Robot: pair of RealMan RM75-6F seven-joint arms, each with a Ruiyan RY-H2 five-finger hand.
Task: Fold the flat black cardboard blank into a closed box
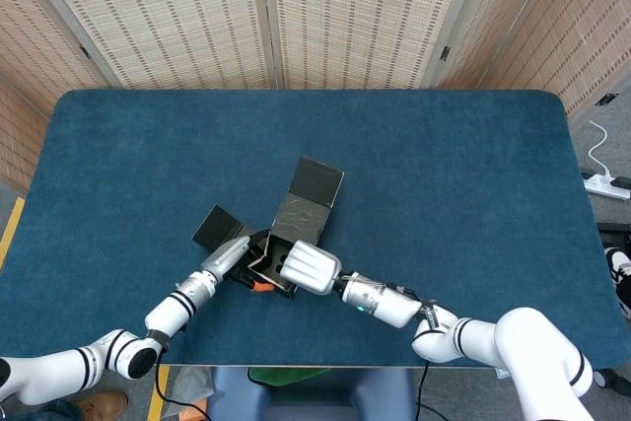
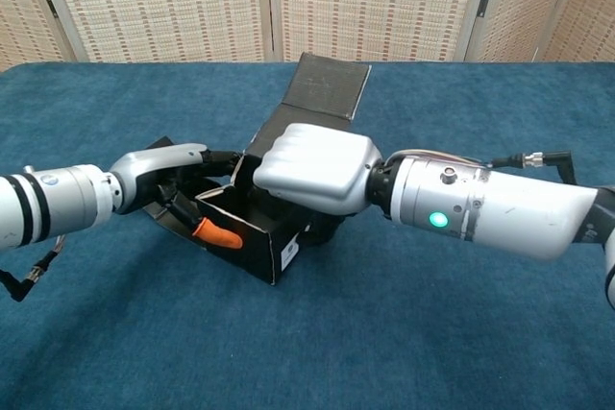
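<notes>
The black cardboard box [image 1: 296, 216] lies partly folded near the table's middle, its walls raised and its top open. Its lid flap [image 2: 329, 85] stands up at the far side, and a side flap [image 1: 216, 227] lies flat to the left. My left hand [image 2: 163, 176] reaches in from the left and pinches the box's front-left wall [image 2: 252, 237], with an orange-tipped finger [image 2: 217, 235] on the outside. My right hand [image 2: 317, 170] sits over the box's right side with fingers curled down over the rim, and its fingertips are hidden.
The blue table cloth [image 1: 444, 175] covers the whole table. Woven screen panels [image 1: 345, 17] stand behind it. A white power strip with cable [image 1: 603, 182] lies off the right edge, and the table's front edge [image 1: 296, 366] is some way from the box.
</notes>
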